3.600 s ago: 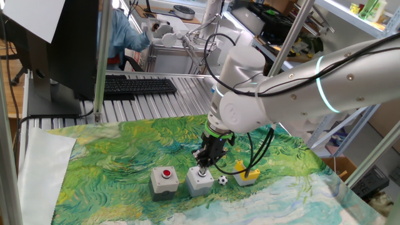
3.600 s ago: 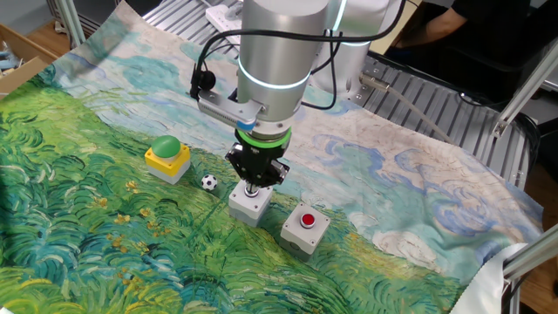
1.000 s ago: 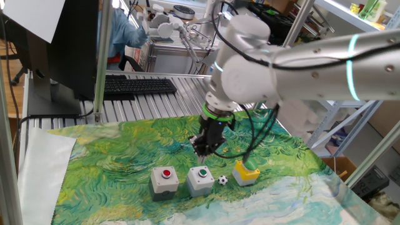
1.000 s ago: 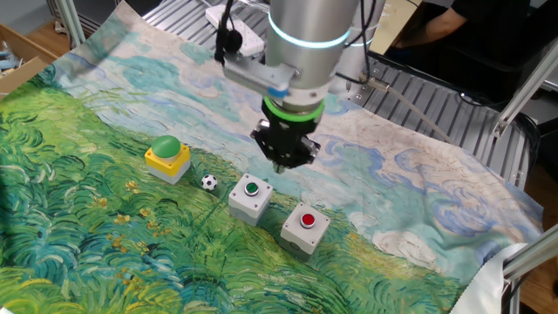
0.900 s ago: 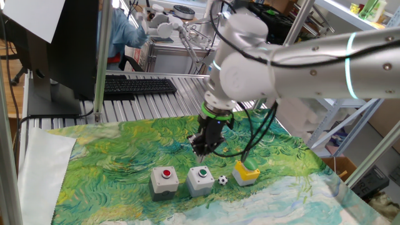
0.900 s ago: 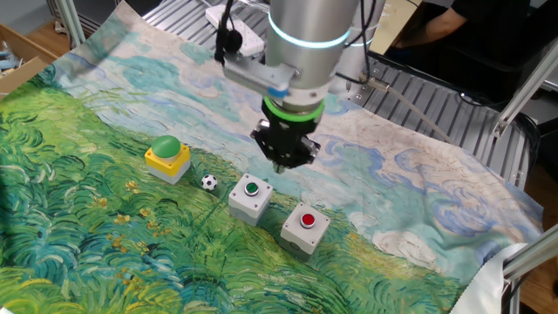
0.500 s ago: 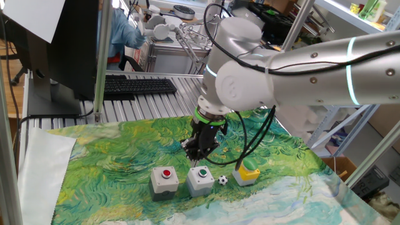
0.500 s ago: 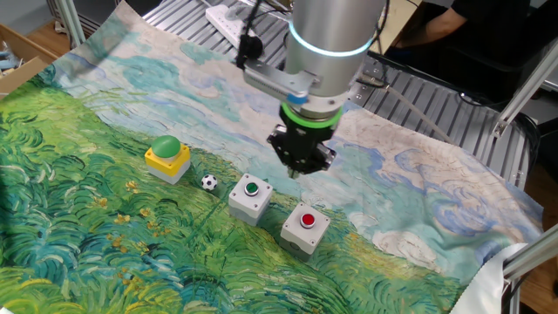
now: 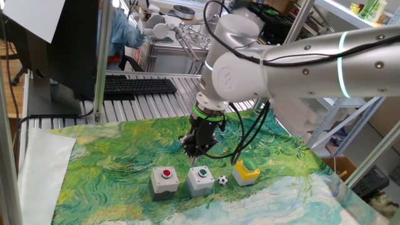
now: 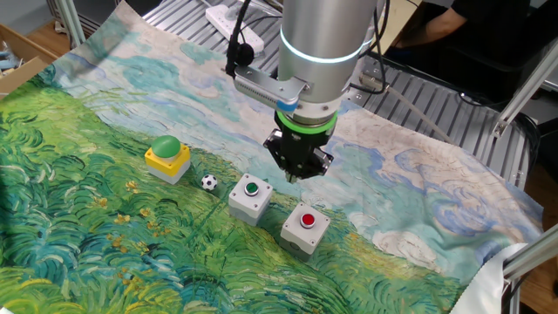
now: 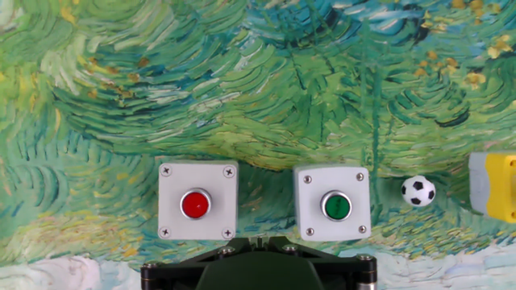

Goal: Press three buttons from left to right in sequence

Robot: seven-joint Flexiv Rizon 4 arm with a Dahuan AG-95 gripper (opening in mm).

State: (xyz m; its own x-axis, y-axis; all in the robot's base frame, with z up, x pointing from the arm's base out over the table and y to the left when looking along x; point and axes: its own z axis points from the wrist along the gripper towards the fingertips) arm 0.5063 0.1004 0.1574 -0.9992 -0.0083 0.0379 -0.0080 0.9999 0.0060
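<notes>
Three button boxes stand in a row on the painted cloth. The grey box with the red button (image 9: 164, 181) is at the left, the grey box with the green button (image 9: 200, 179) in the middle, the yellow box with the green button (image 9: 246, 172) at the right. They also show in the other fixed view: red (image 10: 305, 227), grey-green (image 10: 251, 197), yellow (image 10: 167, 157). My gripper (image 9: 195, 152) hangs above the cloth right over the gap between the red and grey-green boxes, touching nothing. In the hand view its fingertips (image 11: 258, 239) meet, shut and empty, with the red box (image 11: 197, 201) and the grey-green box (image 11: 333, 205) on either side.
A tiny soccer-patterned ball (image 9: 222, 180) lies between the grey-green box and the yellow box. A black keyboard (image 9: 137, 86) and a monitor stand behind the cloth on the metal table. Aluminium frame posts (image 9: 100, 62) rise at the left.
My gripper has lifted off the grey box with the green button and moved towards the red-button side. The boxes and the ball have not moved.
</notes>
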